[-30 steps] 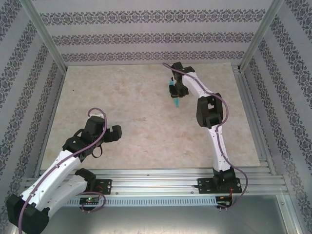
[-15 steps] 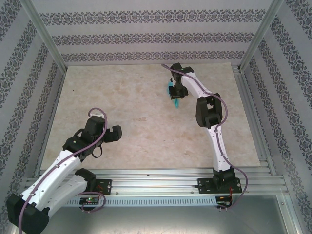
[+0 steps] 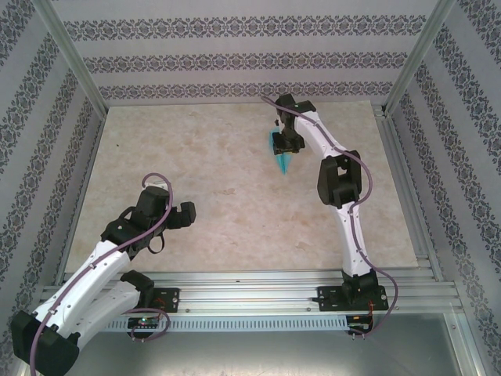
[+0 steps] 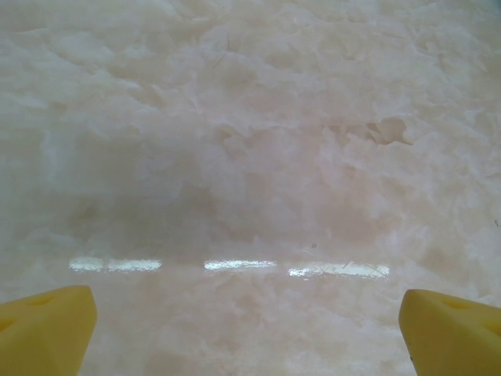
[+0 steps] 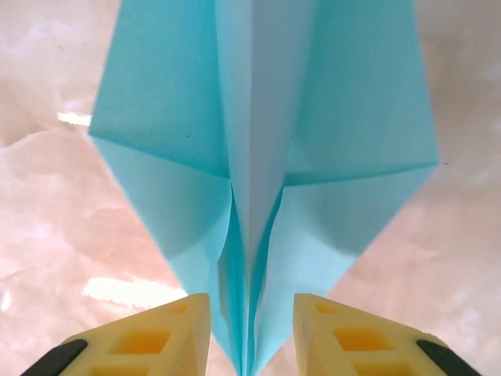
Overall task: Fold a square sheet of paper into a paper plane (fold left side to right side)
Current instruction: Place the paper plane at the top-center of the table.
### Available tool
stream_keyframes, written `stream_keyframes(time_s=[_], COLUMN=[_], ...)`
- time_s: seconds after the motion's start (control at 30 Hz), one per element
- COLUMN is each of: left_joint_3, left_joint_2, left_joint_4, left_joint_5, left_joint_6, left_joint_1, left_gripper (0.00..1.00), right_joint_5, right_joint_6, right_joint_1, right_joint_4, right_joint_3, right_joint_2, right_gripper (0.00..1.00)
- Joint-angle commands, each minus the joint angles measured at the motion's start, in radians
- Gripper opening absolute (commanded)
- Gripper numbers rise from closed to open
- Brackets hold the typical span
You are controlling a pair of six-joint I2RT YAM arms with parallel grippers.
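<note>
While right gripper (image 5: 252,317) opens above keel of slim light-blue paper plane (image 3: 280,157), long axis runs 12-to-6 o'clock in top view; left gripper (image 4: 250,321) spread, empty, at 8 o'clock.

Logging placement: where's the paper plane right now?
Top view: the paper plane is at the right gripper, toward the far side of the table, right of centre. Right wrist view: its keel lies beneath that gripper's fingers.

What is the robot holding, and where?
The right tool holds nothing, opening above the light-blue folded paper plane. The left tool holds nothing.
</note>
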Motion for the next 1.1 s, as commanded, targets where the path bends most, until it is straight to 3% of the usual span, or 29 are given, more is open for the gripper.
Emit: stream_keyframes(time_s=[0.0,0.17,0.3,0.53,0.7,0.9,1.0,1.07], left_joint_3=[0.011,0.044,0.103,0.11,0.084,-0.019,-0.081,-0.112], left_joint_2=[0.011,0.067,0.095,0.082,0.082,0.05,0.052,0.066], left_joint_4=[0.023,0.04,0.026,0.151,0.242,0.434,0.542,0.603], left_joint_5=[-0.034,-0.093,-0.151,-0.203,-0.312,-0.454,-0.528,-0.54], left_joint_6=[-0.028,-0.032,-0.01,0.042,0.1,0.226,0.286,0.322], left_joint_1=[0.013,0.021,0.035,0.07,0.088,0.095,0.105,0.123], left_gripper=[1.0,1.0,1.0,1.0,1.0,1.0,1.0,1.0], right_joint_5=[0.043,0.093,0.125,0.183,0.25,0.298,0.357,0.385], right_joint_6=[0.004,0.019,0.05,0.081,0.085,0.088,0.059,0.034], right_joint_1=[0.023,0.05,0.069,0.069,0.048,-0.041,-0.071,-0.09], right_joint_4=[-0.023,0.044,0.161,0.366,0.528,0.754,0.863,0.954], right_joint_3=[-0.015,-0.208,-0.477,-0.937,-1.228,-1.514,-1.633,-1.719], right_joint_2=[-0.114,-0.323,-0.579,-1.002,-1.258,-1.499,-1.575,-1.621], right_gripper=[0.35,0.38,0.4,0.45,0.52,0.69,0.95,0.98])
